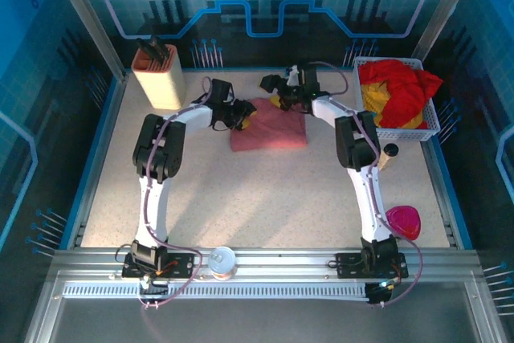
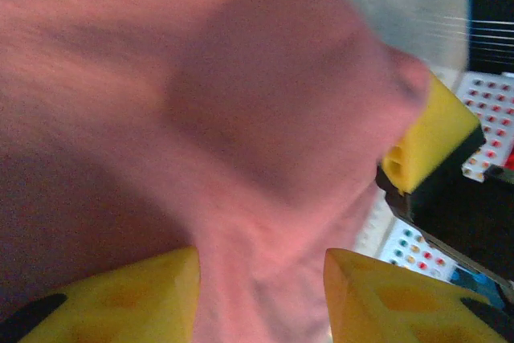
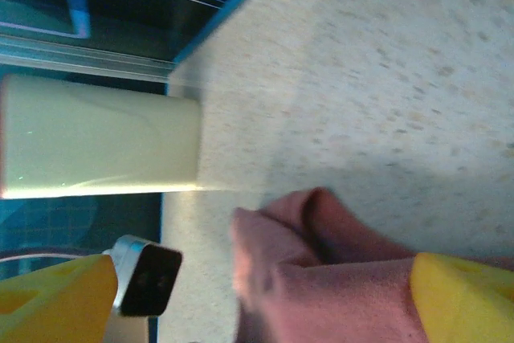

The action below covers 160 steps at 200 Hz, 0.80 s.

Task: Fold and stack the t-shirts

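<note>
Currently both arms reach forward to the dusty salmon-pink cloth t-shirt (image 1: pixel 273 130); left gripper (image 1: pixel 241 116) is part open over its bunched edge, right gripper (image 1: pixel 281 92) hovers, jaws wide apart.

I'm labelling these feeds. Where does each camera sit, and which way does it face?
Top external: above and behind the arms, looking down on the table; both arms show, left hand and right hand at the pink shirt.
Left wrist: on the left arm, pressed close to the shirt, basket beyond; own yellow fingers below.
Right wrist: on the right arm, facing the cream block across the table; own fingers below.
Shared: all see the shirt.
</note>
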Motion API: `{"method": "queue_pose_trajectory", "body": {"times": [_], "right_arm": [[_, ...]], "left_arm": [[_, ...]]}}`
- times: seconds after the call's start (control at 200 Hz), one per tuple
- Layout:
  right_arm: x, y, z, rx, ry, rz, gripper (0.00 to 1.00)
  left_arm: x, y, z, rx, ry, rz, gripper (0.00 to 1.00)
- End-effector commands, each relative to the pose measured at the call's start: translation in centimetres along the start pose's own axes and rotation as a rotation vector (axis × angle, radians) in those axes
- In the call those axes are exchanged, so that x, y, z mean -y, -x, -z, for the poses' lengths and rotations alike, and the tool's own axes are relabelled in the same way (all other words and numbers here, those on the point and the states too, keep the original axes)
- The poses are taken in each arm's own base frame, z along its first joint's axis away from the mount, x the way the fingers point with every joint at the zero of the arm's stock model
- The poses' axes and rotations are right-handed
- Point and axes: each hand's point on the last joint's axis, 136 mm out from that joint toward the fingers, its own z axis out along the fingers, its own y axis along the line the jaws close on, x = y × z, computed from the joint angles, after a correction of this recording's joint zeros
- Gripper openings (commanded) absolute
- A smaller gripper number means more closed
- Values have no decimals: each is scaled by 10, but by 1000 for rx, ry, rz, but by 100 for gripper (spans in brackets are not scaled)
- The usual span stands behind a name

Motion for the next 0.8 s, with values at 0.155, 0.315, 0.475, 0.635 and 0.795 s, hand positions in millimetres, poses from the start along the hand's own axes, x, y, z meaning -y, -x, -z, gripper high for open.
{"method": "queue_pose_trajectory", "body": {"times": [0.155,0.315,0.475,0.635,0.795], "right_arm": [[29,-1,4,-2,-88,-84,95],[-10,12,29,17,-12,-20,96],[-59,22,63,43,48,68,97],[-93,18,94,48,96,123,98],[-99,2,122,55,77,153,98]], "left_arm": [[-49,7,10,-10,183,5,45],[-37,14,50,17,140,-35,49],[-26,21,98,31,156,-156,57],[-36,20,106,-35,231,-281,64],[-47,19,90,-83,285,-345,67]]}}
